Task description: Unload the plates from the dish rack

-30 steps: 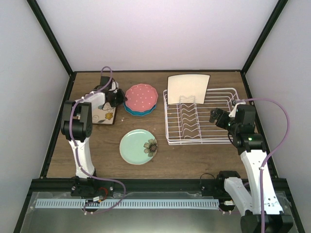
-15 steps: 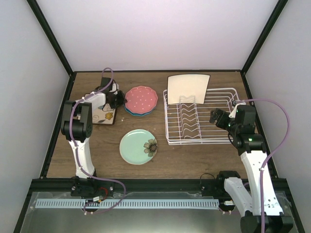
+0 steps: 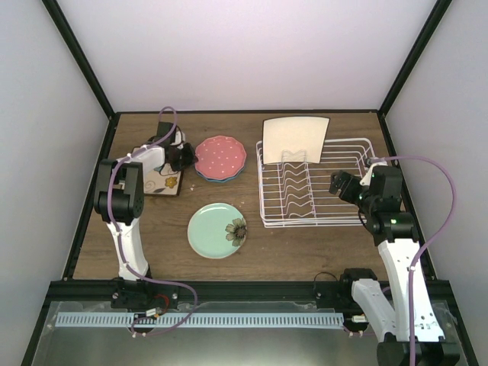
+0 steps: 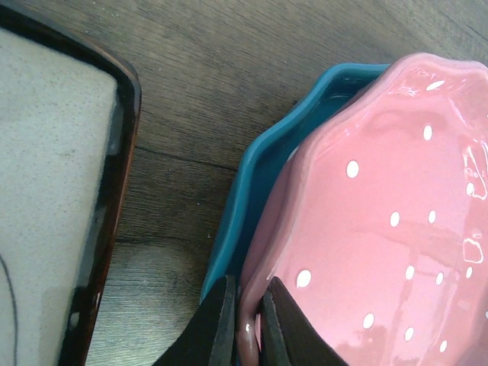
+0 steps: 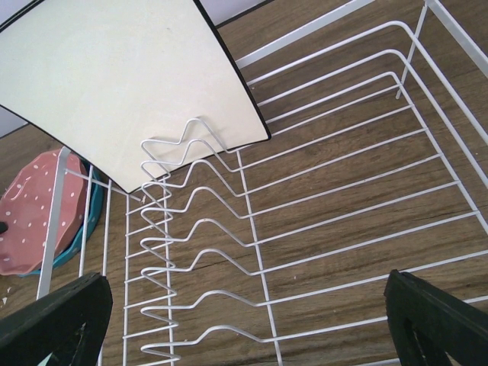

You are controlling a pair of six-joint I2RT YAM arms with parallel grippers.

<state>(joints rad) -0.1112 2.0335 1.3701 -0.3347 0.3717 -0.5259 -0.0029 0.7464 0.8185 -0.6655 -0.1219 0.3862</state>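
My left gripper [image 4: 245, 328] is shut on the rim of the pink dotted plate [image 4: 381, 229], which lies on the blue plate [image 4: 259, 164] at the back of the table; both show in the top view, the pink plate [image 3: 221, 155] over the blue plate [image 3: 204, 175]. A square floral plate [image 3: 164, 179] lies flat under my left arm. The mint green plate [image 3: 218, 229] lies flat in the middle. One square cream plate [image 3: 294, 139] stands upright at the far end of the white dish rack [image 3: 351, 212]. My right gripper [image 5: 244, 320] hovers open over the rack's right side.
The square plate's dark rim [image 4: 114, 191] lies just left of the blue plate. Black frame posts and pale walls close the table on three sides. The rack's zigzag dividers [image 5: 183, 252] stand bare below the upright plate.
The pink plate has slid a little toward the front over the blue plate with my left gripper. My right arm has stayed still.
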